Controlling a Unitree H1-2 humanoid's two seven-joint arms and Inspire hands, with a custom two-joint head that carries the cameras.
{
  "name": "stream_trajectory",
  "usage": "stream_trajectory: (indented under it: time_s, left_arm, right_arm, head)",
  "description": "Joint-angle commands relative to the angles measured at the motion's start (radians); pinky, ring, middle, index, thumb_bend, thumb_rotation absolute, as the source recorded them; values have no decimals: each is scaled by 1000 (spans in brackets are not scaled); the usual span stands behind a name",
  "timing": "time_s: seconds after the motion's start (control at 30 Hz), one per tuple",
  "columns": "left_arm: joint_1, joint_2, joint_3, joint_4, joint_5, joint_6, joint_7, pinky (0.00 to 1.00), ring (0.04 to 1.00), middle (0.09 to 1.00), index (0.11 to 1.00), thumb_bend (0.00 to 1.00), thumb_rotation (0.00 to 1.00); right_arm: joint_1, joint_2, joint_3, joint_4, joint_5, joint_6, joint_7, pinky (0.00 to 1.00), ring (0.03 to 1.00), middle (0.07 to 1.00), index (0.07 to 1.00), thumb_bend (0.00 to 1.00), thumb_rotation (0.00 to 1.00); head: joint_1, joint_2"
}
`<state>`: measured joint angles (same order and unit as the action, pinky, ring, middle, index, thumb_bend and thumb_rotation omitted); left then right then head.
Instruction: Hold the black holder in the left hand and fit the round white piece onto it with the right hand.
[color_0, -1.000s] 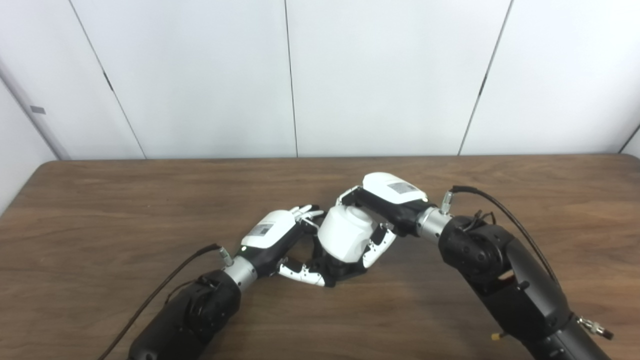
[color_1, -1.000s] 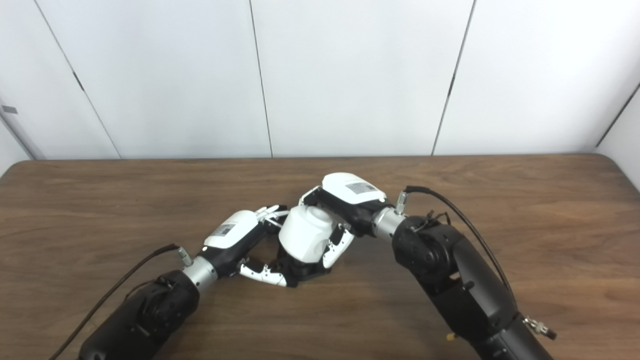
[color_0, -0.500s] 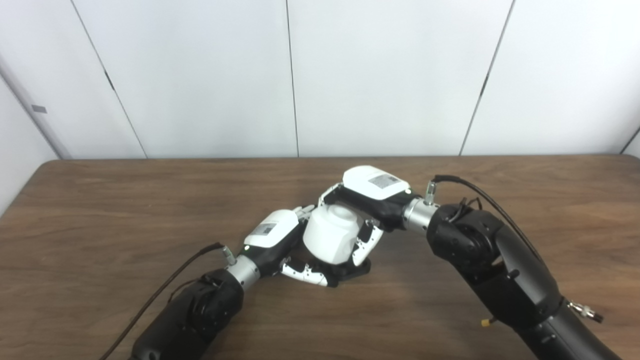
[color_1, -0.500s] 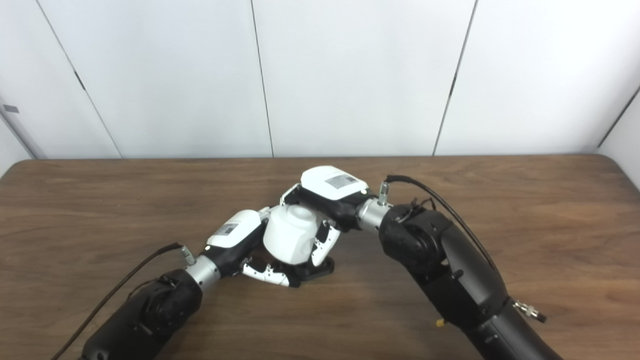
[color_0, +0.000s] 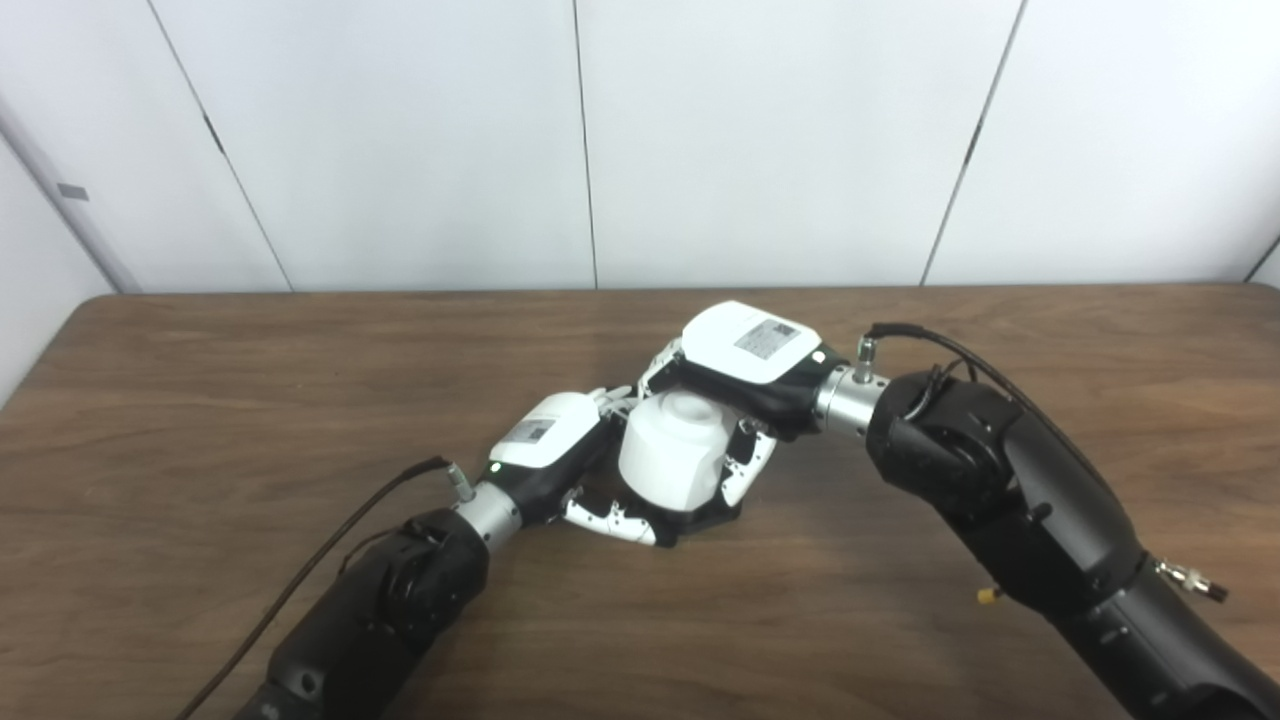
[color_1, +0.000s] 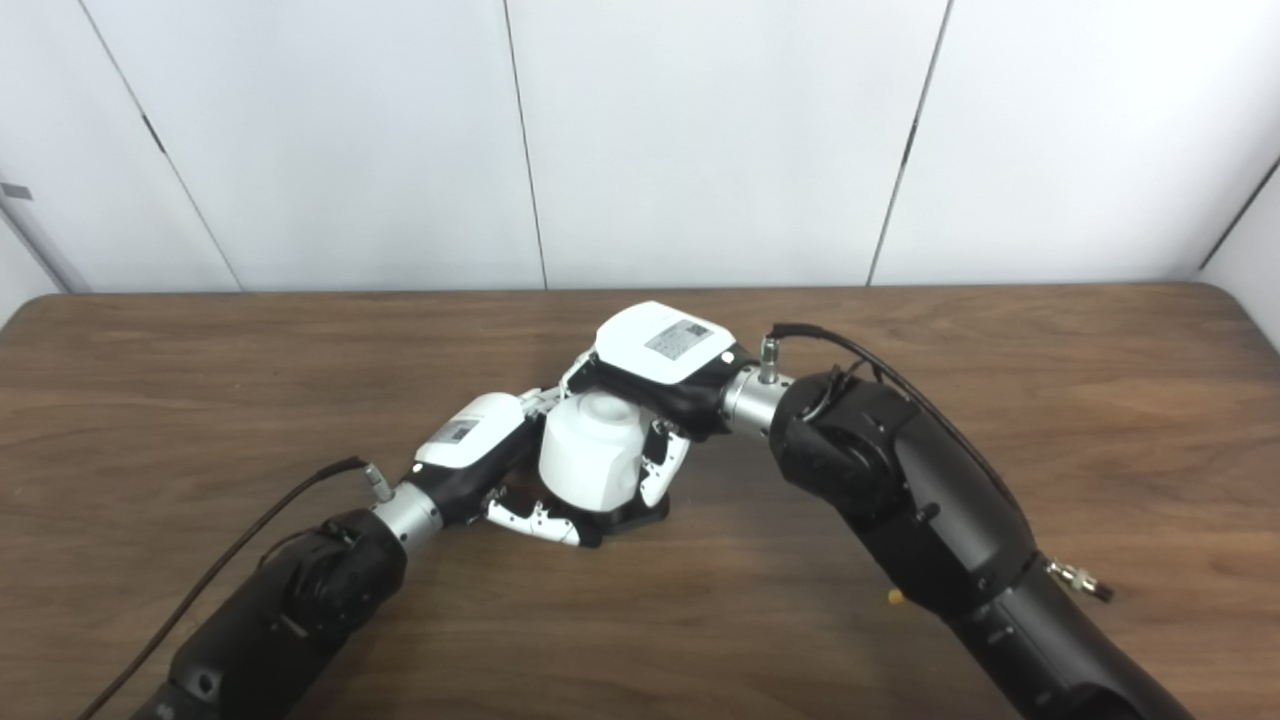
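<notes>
Here, largest first.

Wall: white panels (color_0: 760, 140) with dark vertical seams stand behind the far edge of the table.

Table: dark wood-grain top (color_0: 200, 400) fills the lower part of both eye views; both arms come in from the bottom edge and meet near its middle.

Right arm: black casing (color_0: 1010, 500) slopes up from the lower right corner, a black cable (color_0: 950, 345) arching over its wrist.

Left arm: black casing (color_0: 390, 610) rises from the lower left, with a black cable (color_0: 330, 540) trailing off beside it.

Right hand: the right hand (color_0: 745, 360) lies palm-down over the top of the round white piece, its fingers (color_0: 745, 470) curled down the near right side of the piece, holding it.

Left hand: the left hand (color_0: 550, 455) sits low on the left of the pair, fingers (color_0: 610, 520) wrapped along the front of the black holder and closed around it.

Round white piece: the round white piece (color_0: 672, 460) stands about upright with a raised cap on top, directly on the holder, between the two hands; whether it is fully seated I cannot tell.

Black holder: only a dark edge of the black holder (color_0: 712, 517) shows under the white piece, low at the table surface; whether it rests on the wood I cannot tell.
</notes>
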<state>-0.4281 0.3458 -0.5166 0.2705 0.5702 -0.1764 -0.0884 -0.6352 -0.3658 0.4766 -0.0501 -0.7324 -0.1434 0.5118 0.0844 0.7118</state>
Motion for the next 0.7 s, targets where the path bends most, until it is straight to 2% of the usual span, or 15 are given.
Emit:
stream_trajectory:
  time_s: [0.0,0.23,0.47,0.67]
  left_arm:
    - [31,6,-42,18,51,15,-79,968,954,888,483,524,57]
    - [33,4,-42,25,51,14,-76,971,954,888,483,524,57]
    - [37,3,-42,23,48,15,-77,966,957,888,483,524,56]
    - [39,2,-44,19,49,18,-80,964,958,889,483,524,56]
  right_arm:
    - [-44,-20,-14,-6,-20,-9,2,745,750,688,480,526,143]
    - [-62,-11,-29,-23,-36,19,10,703,752,698,481,526,146]
    - [-75,-3,-39,-33,-44,15,18,674,757,696,482,524,146]
    - [-71,15,-66,-42,-32,33,10,701,757,696,481,524,146]
  head:
    - [1,0]
    - [-4,0]
    - [-7,0]
    - [-6,2]
